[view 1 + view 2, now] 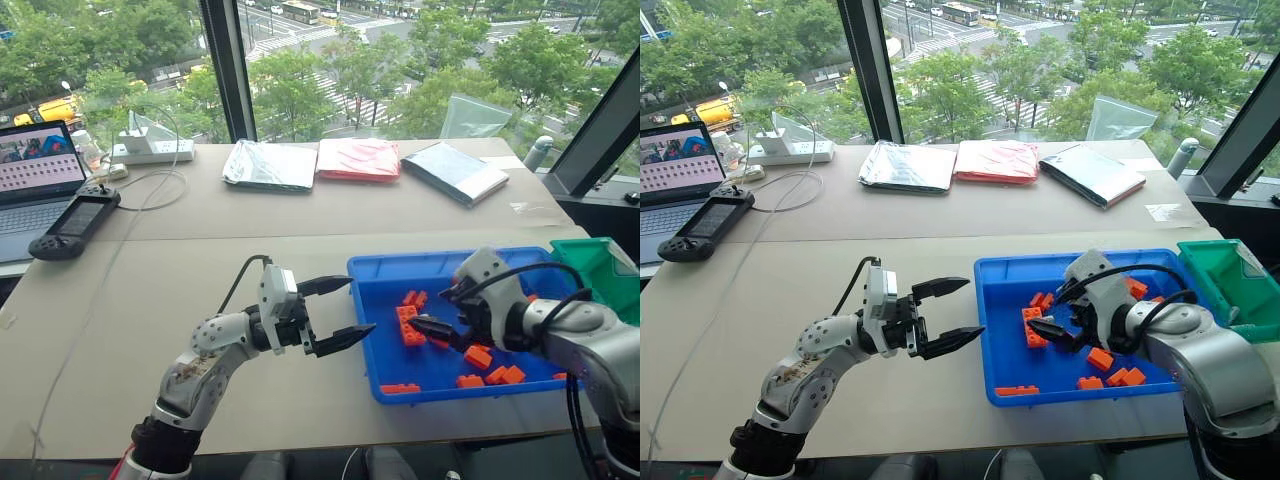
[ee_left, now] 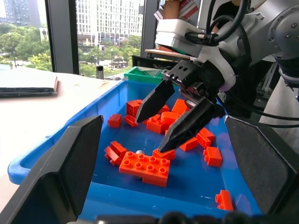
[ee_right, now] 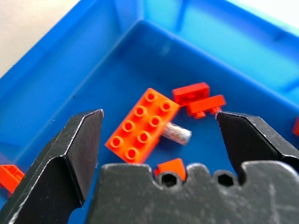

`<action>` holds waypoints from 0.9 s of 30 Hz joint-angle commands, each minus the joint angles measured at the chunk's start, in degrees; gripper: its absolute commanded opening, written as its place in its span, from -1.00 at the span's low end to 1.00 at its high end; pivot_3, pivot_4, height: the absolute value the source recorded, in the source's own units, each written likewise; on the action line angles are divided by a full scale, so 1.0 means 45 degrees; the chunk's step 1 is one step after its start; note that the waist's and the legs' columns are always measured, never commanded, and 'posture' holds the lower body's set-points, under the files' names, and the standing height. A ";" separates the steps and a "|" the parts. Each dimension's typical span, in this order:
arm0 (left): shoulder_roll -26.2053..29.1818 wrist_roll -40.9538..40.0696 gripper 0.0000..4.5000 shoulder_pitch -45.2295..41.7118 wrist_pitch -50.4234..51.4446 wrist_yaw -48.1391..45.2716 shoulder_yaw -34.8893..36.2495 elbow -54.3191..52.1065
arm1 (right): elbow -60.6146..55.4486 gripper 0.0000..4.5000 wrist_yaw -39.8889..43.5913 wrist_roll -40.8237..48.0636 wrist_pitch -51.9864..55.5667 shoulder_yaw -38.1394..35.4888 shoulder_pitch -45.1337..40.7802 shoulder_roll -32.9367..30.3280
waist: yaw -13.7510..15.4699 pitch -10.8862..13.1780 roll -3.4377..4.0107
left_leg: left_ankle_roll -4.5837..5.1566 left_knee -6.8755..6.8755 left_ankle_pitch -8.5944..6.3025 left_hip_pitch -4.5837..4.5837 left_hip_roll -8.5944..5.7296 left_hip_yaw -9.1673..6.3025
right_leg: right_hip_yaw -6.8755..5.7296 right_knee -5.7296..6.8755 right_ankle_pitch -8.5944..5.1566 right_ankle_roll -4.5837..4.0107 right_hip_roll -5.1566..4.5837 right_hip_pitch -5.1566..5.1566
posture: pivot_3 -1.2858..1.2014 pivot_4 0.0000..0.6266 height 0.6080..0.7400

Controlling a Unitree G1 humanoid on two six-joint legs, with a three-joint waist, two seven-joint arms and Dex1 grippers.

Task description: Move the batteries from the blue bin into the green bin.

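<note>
Hovering over the blue bin (image 1: 365, 300), our right tool (image 1: 437, 312) hangs released above a silver battery (image 3: 177, 133) beside an orange brick (image 3: 142, 123); green bin (image 1: 600, 268) at three o'clock looks unfilled. Left tool (image 1: 338, 312) gapes empty.

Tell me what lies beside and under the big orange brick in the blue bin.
A small silvery cylinder pokes out from the big orange brick in the blue bin. Its other end is hidden beneath the brick.

No text, label or number is legible on anything here
</note>
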 commanded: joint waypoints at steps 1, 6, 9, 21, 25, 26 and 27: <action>0.0030 -0.0070 1.00 -0.0209 -0.0255 -0.0144 0.0147 0.0035 | -0.1918 0.99 -0.1564 -0.0289 0.1286 0.0198 0.0172 0.1090 | -0.0017 -0.0001 -0.0001 | 0.0000 -0.0002 0.0000 0.0000 0.0001 -0.0001 | 0.0000 0.0001 0.0000 -0.0001 0.0003 -0.0004 | 0.03 -0.52 1.00; 0.0117 -0.0115 1.00 -0.0297 -0.0182 -0.0202 0.0170 0.0075 | -0.3358 0.99 -0.3071 -0.0831 0.3097 0.1349 0.0203 0.1487 | -0.0033 -0.0001 0.0000 | -0.0002 -0.0005 0.0002 -0.0029 0.0002 -0.0009 | -0.0002 0.0016 -0.0001 -0.0004 0.0003 -0.0042 | 0.03 -0.52 1.00; 0.0243 -0.0198 1.00 -0.0316 -0.0058 -0.0252 0.0207 0.0001 | -0.3409 0.99 -0.4164 -0.1195 0.3394 0.2341 0.0182 0.2219 | -0.0027 -0.0001 -0.0001 | -0.0004 0.0002 0.0003 -0.0029 -0.0001 -0.0009 | -0.0004 0.0017 -0.0001 -0.0004 0.0000 -0.0041 | 0.03 -0.52 1.00; 0.0821 -0.0484 1.00 -0.0345 0.0231 -0.0527 0.0413 -0.0269 | -0.2447 0.99 -0.7043 -0.3250 0.3394 0.3701 0.0148 0.3087 | -0.0064 -0.0003 -0.0002 | -0.0007 -0.0004 0.0005 -0.0046 -0.0006 -0.0006 | -0.0003 0.0025 -0.0003 -0.0009 0.0004 -0.0075 | 0.03 -0.52 1.00; 0.0914 -0.0555 1.00 -0.0333 0.0265 -0.0534 0.0431 -0.0305 | -0.2474 0.99 -0.7050 -0.3525 0.3394 0.3421 -0.0046 0.3085 | -0.0068 -0.0003 -0.0002 | -0.0007 -0.0004 0.0005 -0.0047 -0.0006 -0.0005 | -0.0003 0.0028 -0.0003 -0.0010 0.0006 -0.0079 | 0.03 -0.52 1.00; 0.0928 -0.0559 1.00 -0.0324 0.0266 -0.0538 0.0423 -0.0312 | -0.2522 0.99 -0.7023 -0.3574 0.3394 0.3314 -0.0069 0.3082 | -0.0070 -0.0003 -0.0002 | -0.0007 -0.0004 0.0005 -0.0047 -0.0006 -0.0006 | -0.0003 0.0028 -0.0003 -0.0009 0.0006 -0.0079 | 0.03 -0.52 1.00; 0.0936 -0.0573 1.00 -0.0312 0.0273 -0.0537 0.0406 -0.0321 | -0.2585 0.99 -0.7003 -0.3614 0.3394 0.3179 -0.0096 0.3101 | -0.0070 -0.0003 -0.0002 | -0.0007 -0.0005 0.0005 -0.0048 -0.0006 -0.0006 | -0.0003 0.0028 -0.0003 -0.0009 0.0006 -0.0080 | 0.03 -0.52 1.00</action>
